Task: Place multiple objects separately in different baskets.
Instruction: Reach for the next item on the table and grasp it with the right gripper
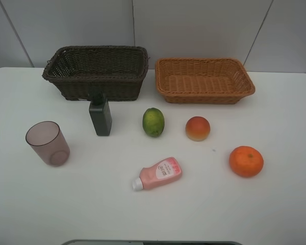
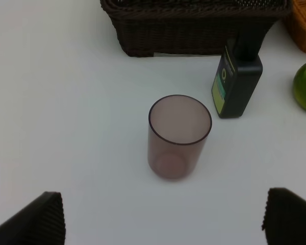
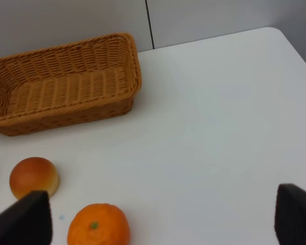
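exterior high view: lime (image 1: 153, 122) between dark green bottle (image 1: 100, 117) and peach (image 1: 198, 128)

My high camera looks down from the near side over the whole table (image 1: 275, 204). My left wrist camera sits low and close, facing far toward the mauve cup (image 2: 179, 135) and dark basket (image 2: 194, 35). The right one faces the tan basket (image 3: 66, 115) and orange (image 3: 98, 224). The overhead view shares all four.
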Motion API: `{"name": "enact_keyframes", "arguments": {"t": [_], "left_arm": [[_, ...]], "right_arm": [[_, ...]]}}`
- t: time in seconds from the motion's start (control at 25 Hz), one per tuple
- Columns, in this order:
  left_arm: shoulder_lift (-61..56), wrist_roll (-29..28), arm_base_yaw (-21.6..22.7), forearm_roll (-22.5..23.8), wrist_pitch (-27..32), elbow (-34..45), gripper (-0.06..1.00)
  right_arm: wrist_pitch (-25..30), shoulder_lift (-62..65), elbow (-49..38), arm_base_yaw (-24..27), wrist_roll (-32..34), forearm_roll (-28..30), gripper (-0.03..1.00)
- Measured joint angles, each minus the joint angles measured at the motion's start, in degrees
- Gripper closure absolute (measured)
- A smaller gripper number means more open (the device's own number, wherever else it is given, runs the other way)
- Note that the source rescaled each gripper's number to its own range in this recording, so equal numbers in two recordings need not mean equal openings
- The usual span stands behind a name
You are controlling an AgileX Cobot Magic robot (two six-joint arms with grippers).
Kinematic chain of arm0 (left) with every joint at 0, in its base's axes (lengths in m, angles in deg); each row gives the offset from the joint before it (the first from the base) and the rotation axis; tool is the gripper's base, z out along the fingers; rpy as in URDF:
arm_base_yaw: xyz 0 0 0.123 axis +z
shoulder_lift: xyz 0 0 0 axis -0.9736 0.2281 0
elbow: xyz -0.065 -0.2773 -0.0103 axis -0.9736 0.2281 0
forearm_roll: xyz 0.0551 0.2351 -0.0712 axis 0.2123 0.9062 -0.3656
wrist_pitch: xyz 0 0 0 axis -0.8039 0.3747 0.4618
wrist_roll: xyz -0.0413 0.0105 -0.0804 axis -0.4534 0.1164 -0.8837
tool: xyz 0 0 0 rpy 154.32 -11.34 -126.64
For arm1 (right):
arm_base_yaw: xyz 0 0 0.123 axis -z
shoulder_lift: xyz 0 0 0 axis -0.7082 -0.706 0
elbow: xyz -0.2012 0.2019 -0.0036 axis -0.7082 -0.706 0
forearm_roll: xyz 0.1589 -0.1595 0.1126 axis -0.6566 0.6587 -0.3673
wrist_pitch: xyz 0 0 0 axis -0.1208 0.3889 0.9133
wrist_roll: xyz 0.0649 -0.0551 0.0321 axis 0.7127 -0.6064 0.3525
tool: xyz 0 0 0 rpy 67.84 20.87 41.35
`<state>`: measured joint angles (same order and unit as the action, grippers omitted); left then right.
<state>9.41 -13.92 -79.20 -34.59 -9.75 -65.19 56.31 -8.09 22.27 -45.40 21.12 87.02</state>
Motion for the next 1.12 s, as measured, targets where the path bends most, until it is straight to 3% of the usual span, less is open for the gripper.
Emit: {"name": "enact_keyframes", "arguments": {"t": [1.12], "left_arm": [[0.0,0.0,0.0,0.0,0.0,0.0,-0.06]], "right_arm": [[0.0,0.0,0.0,0.0,0.0,0.0,0.05]]}}
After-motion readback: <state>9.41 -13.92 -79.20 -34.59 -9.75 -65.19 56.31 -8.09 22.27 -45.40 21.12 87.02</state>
